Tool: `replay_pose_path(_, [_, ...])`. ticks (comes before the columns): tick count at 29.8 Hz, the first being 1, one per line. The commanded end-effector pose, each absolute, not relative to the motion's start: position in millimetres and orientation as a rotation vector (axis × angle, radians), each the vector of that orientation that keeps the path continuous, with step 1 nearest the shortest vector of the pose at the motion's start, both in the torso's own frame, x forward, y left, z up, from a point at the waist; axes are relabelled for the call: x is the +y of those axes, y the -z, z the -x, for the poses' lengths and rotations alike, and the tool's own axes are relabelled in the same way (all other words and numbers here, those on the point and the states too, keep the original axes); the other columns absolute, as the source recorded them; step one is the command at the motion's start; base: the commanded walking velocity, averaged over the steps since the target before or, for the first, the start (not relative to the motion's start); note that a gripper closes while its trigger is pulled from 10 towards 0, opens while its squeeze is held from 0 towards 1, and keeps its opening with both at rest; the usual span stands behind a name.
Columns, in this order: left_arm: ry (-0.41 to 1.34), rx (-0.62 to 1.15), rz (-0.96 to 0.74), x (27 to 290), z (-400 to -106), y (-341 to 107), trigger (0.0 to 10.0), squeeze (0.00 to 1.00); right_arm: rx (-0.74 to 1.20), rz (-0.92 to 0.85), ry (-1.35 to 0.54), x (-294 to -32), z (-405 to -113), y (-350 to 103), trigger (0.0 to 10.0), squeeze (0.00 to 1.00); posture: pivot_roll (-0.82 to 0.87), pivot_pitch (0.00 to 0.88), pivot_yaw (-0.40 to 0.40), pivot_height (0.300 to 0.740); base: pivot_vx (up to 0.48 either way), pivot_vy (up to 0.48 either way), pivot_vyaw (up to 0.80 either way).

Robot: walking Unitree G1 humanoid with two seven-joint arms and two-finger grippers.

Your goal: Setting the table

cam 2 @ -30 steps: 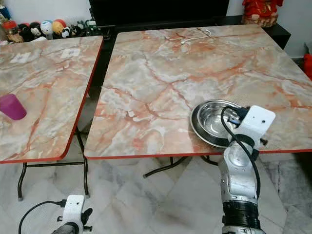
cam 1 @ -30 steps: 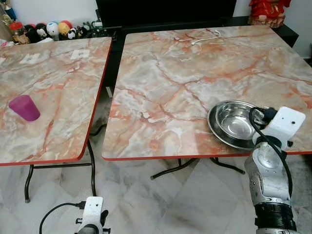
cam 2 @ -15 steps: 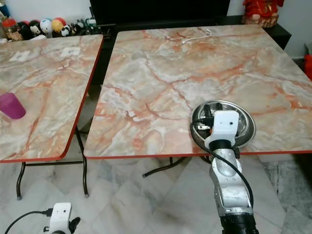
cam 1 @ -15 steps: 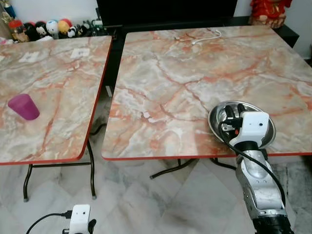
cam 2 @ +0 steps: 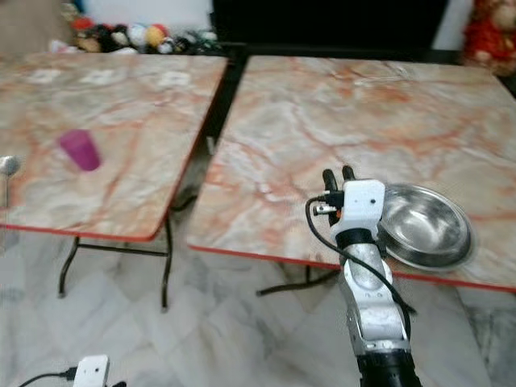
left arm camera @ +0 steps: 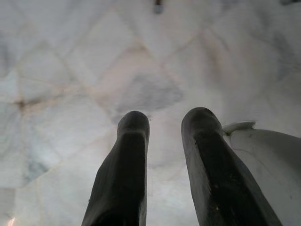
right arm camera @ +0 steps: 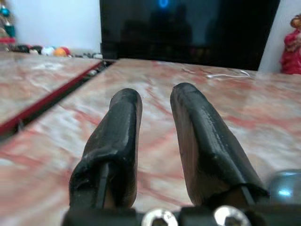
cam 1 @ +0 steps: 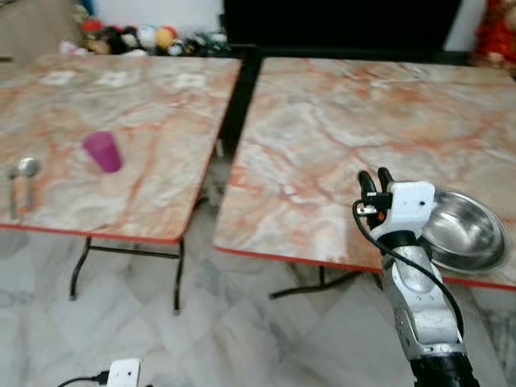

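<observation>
A steel bowl (cam 1: 463,235) sits on the right marble table (cam 1: 322,145), close to its front edge. My right gripper (cam 1: 373,176) is raised just left of the bowl, fingers pointing up and away. They are open by a narrow gap with nothing between them, as the right wrist view (right arm camera: 157,94) also shows. A purple cup (cam 1: 102,151) stands on the left table (cam 1: 153,121), and a spoon (cam 1: 24,173) lies near that table's front left edge. My left gripper (left arm camera: 165,120) hangs idle low over the tiled floor, slightly open and holding nothing.
A dark gap (cam 1: 234,105) separates the two tables. Small toy figures (cam 1: 145,36) line the back wall behind the left table, and a white cable (cam 1: 399,79) lies at the far end of the right table. Marble floor (cam 1: 242,322) lies before both tables.
The camera has swung left, bringing the spoon into view. My right gripper has come away from the bowl's right rim and now stands beside the bowl.
</observation>
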State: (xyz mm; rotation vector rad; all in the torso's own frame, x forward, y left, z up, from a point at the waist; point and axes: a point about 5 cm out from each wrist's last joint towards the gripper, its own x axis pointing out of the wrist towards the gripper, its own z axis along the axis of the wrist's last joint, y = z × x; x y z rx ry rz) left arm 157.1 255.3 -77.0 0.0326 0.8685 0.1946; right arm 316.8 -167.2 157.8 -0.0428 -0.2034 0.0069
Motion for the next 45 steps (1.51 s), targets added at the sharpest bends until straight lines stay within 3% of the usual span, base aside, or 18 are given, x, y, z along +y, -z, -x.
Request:
replay_pose_path(1, [-0.212, 0.891, -0.035, 262.6, -151.0, 77.6, 10.0, 0.0, -0.206, 0.021, -0.017, -164.3, -318.0, -160.8, 10.0, 0.0, -0.15, 0.025, 0.029, 0.74, 0.0, 0.48, 0.0])
replay_pose_path(20, [-0.198, 0.925, -0.044, 254.6, -147.9, 82.1, 10.0, 0.0, -0.177, -0.035, -0.056, -138.1, -319.9, -153.1, 10.0, 0.0, -0.14, 0.0, 0.051, 0.74, 0.0, 0.48, 0.0])
replay_pose_path(32, [-0.215, 0.929, -0.045, 266.0, -143.8, 80.0, 10.0, 0.0, -0.158, -0.05, -0.108, -121.0, -317.7, -148.4, 10.0, 0.0, -0.15, 0.0, 0.057, 0.74, 0.0, 0.48, 0.0])
replay_pose_path(45, [-0.204, 0.894, -0.035, 254.5, -156.0, 78.7, 10.0, 0.0, -0.151, -0.062, -0.057, -127.4, -319.9, -151.3, 10.0, 0.0, -0.14, 0.018, 0.049, 0.74, 0.0, 0.48, 0.0])
